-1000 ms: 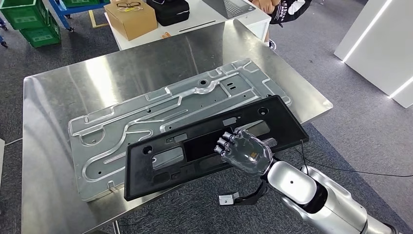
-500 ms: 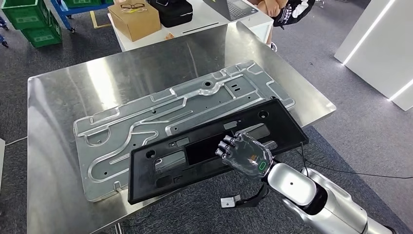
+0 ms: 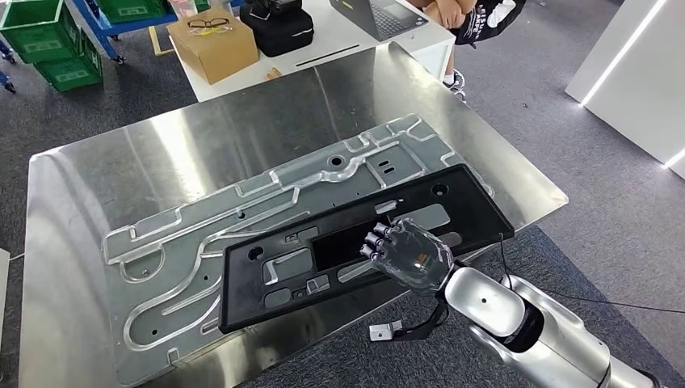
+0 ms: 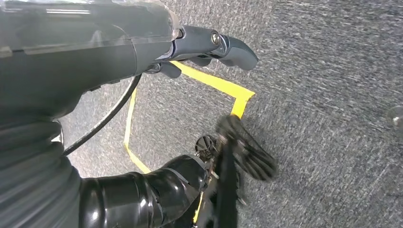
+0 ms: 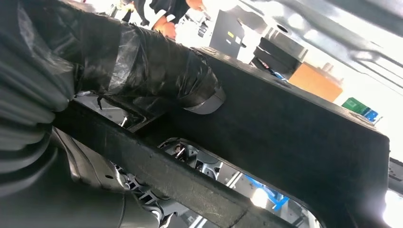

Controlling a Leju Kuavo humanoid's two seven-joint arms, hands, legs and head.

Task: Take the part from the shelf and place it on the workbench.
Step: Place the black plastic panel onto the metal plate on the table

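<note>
A long black plastic frame part (image 3: 339, 238) with several cut-outs lies slanted over the near edge of the steel workbench (image 3: 105, 174). My right hand (image 3: 404, 252) grips it through a central opening, fingers over the near bar. In the right wrist view the taped thumb (image 5: 157, 66) presses against the black part (image 5: 285, 133). Under the part lies a large silver stamped metal panel (image 3: 242, 210). My left hand (image 4: 209, 45) hangs over grey carpet, fingers curled in with nothing in them.
Behind the workbench stands a white table (image 3: 331, 44) with a cardboard box (image 3: 214, 44), a black case (image 3: 279, 24) and a laptop (image 3: 376, 14); a person (image 3: 476, 16) sits at its right. Green crates (image 3: 48, 40) sit far left. Yellow floor tape (image 4: 223, 90) marks the carpet.
The whole view has shifted. The black part, still in my right hand, now lies further over the silver panel and the workbench.
</note>
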